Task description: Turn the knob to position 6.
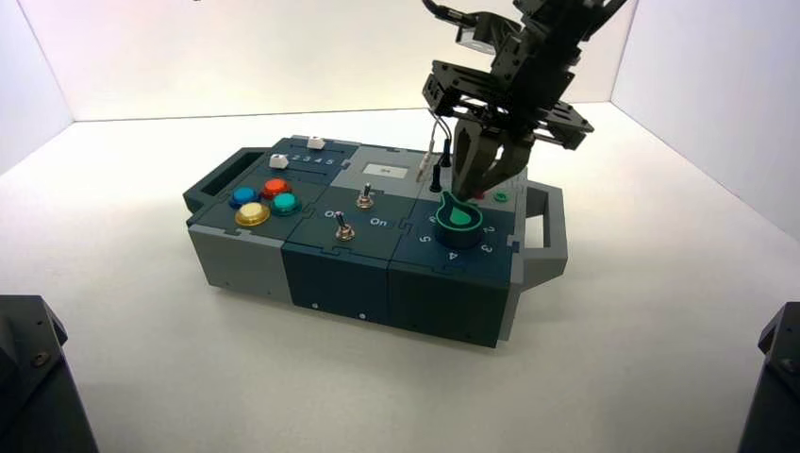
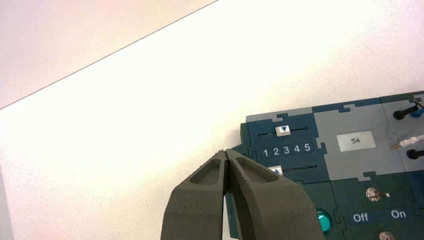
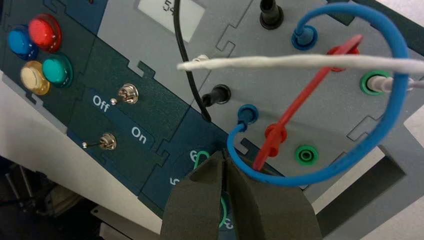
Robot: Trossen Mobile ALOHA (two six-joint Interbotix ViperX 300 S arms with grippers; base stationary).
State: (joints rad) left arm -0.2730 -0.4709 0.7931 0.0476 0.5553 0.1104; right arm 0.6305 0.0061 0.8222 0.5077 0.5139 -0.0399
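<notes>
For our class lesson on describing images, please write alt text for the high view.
The right arm's tool reaches down to the green-topped knob at the near right of a button-and-switch box. Four coloured buttons sit at its left, two metal toggle switches mid-box; the left arm waits at the lower left.

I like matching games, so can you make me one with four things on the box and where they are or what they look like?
Things:
1. blue push-button
2. yellow push-button
3. display
4. upper slider's white cap

Clues:
A. shows the number 54
B. has a small blue triangle on it and sits in a slot above the digits 1 to 5
C. next to the red push-button, and also a neighbour of the yellow one
D. has the colour of a lemon

Right pairs: 1-C, 2-D, 3-A, 4-B
</notes>
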